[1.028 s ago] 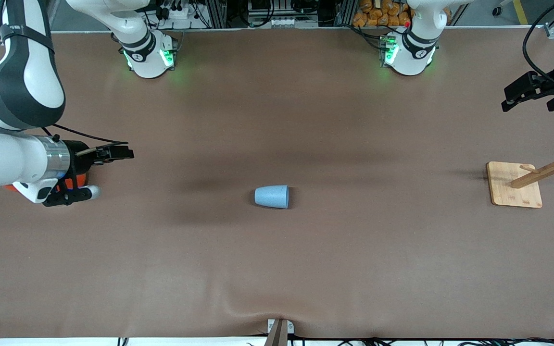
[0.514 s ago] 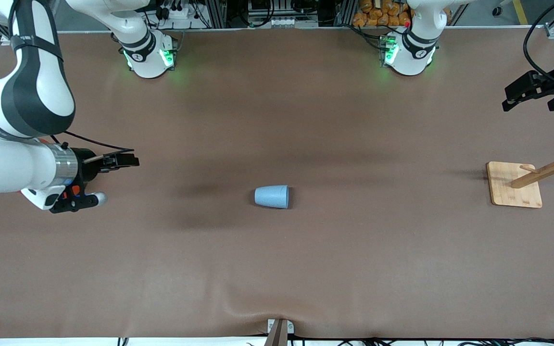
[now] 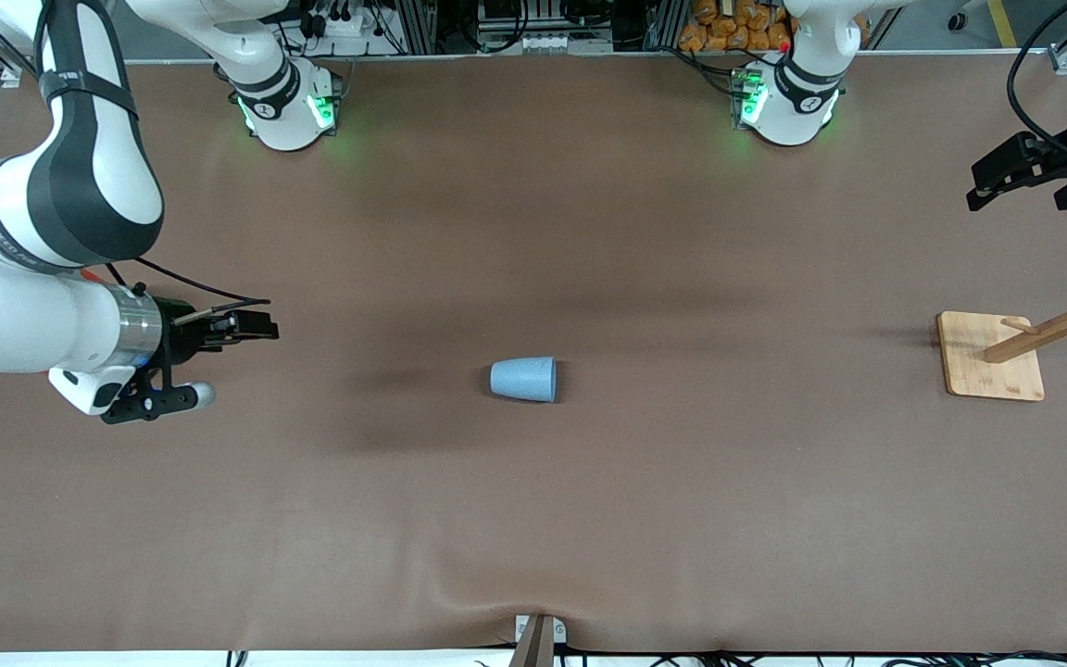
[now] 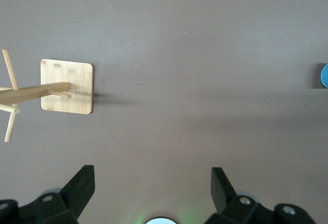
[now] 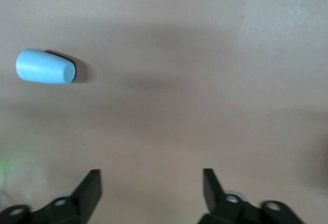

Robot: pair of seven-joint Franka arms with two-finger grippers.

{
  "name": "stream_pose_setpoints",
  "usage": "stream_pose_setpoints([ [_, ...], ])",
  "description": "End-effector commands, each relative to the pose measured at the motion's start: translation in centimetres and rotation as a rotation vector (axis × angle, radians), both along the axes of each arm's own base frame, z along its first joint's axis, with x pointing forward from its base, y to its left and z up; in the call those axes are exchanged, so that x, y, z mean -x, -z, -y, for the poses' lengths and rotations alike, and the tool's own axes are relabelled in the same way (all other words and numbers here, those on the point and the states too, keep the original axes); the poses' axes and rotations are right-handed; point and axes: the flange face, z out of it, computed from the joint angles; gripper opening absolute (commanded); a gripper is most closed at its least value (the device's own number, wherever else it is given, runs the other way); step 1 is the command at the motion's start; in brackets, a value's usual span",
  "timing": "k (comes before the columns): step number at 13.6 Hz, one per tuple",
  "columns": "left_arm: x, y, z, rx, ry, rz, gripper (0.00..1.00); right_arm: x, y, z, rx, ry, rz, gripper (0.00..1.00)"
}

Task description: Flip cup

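Note:
The light blue cup [image 3: 523,379] lies on its side in the middle of the brown table, with its mouth toward the left arm's end. In the right wrist view the cup [image 5: 45,67] is well away from the fingers. My right gripper [image 3: 260,327] hangs open over the table toward the right arm's end and points mostly down at the table, with nothing between its fingers [image 5: 151,175]. My left gripper [image 3: 978,185] waits open and empty [image 4: 152,171] over the left arm's end of the table. The left wrist view catches only the cup's darker blue mouth [image 4: 324,75].
A wooden rack with pegs stands on a square wooden base [image 3: 992,356] near the left arm's end; its base [image 4: 67,86] also shows in the left wrist view. A wrinkle in the table cover [image 3: 533,602] runs by the edge nearest the front camera.
My right arm has swung its gripper a little toward the cup and toward the front camera. The cup has stayed still. The left gripper has barely shifted.

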Motion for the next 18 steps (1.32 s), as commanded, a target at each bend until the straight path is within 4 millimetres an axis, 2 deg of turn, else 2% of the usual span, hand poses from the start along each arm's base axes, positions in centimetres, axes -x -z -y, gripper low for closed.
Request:
stream_pose_setpoints([
  [1, 0.6, -0.4, -0.2, 0.001, 0.012, 0.001, 1.00, -0.8, -0.3, -0.8, -0.022, 0.007, 0.036, 0.42],
  [5, 0.0, 0.0, -0.2, 0.004, 0.013, -0.006, 1.00, -0.8, -0.4, -1.9, -0.024, -0.004, 0.059, 0.39],
  [6, -0.1, 0.1, -0.2, 0.009, 0.011, -0.006, 1.00, -0.8, -0.6, -2.2, -0.025, -0.008, 0.064, 0.34],
  [7, -0.6, 0.9, 0.1, 0.029, 0.013, -0.022, 1.00, -0.5, -1.0, -3.0, -0.025, -0.022, 0.069, 0.19],
  [8, -1.5, 2.2, 0.4, 0.067, 0.019, -0.043, 1.00, -0.1, -1.2, -4.2, -0.027, -0.043, 0.068, 0.09],
  [11, -4.8, 6.2, 2.0, 0.172, 0.026, -0.045, 1.00, 0.5, -1.8, -6.6, -0.050, -0.153, 0.099, 0.01],
  [12, -6.0, 7.7, 2.7, 0.218, 0.017, -0.047, 1.00, 0.4, -1.8, -6.6, -0.059, -0.189, 0.112, 0.02],
  [14, -8.1, 10.9, 5.6, 0.276, 0.033, -0.042, 1.00, 0.0, -1.5, -5.5, -0.064, -0.211, 0.122, 0.11],
  [15, -9.1, 12.7, 7.1, 0.289, 0.048, -0.040, 1.00, 0.0, -1.2, -5.1, -0.066, -0.228, 0.121, 0.18],
  [16, -10.1, 14.9, 8.4, 0.322, 0.051, -0.053, 1.00, -0.1, -1.0, -4.2, -0.066, -0.230, 0.115, 0.35],
  [17, -10.7, 16.8, 9.6, 0.371, 0.045, -0.078, 1.00, -0.1, -0.6, -3.6, -0.065, -0.223, 0.105, 0.42],
  [18, -11.4, 18.9, 10.8, 0.424, 0.036, -0.105, 1.00, -0.2, -0.1, -2.8, -0.064, -0.211, 0.093, 0.42],
])
